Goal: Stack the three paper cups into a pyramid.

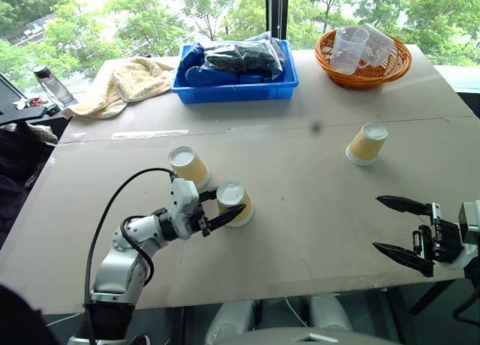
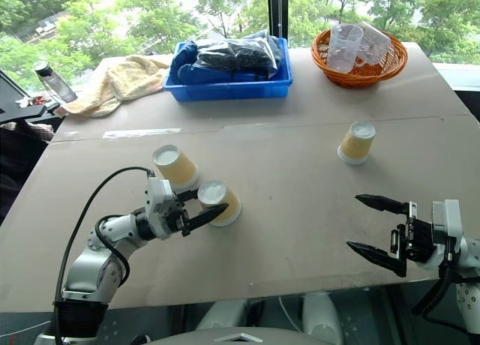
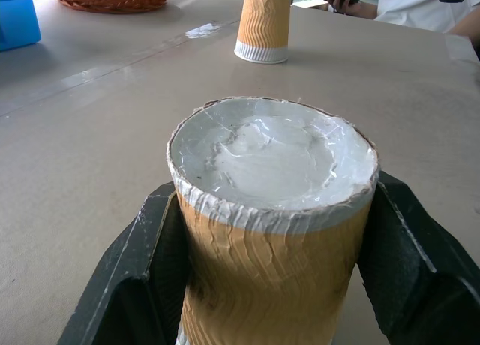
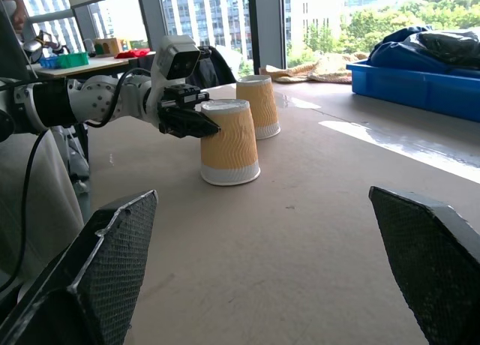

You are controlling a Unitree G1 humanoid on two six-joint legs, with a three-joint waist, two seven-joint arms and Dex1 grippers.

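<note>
Paper cups stand upside down on the brown table [image 1: 315, 232], three in all. The near cup [image 1: 234, 202] sits near the table's middle, pinched between the two black fingers of the left gripper [image 1: 226, 211]; those fingers hide part of its wall. The second cup [image 1: 187, 166] stands just beside it, farther and to the left. The third cup [image 1: 367, 143] stands well apart on the right. The right gripper [image 1: 391, 225] hovers near the right front edge, fingers spread, holding nothing. In the far orange basket [image 1: 364, 73], clear plastic cups [image 1: 349, 48] overlap and are hard to separate. No writing is readable on any item.
</note>
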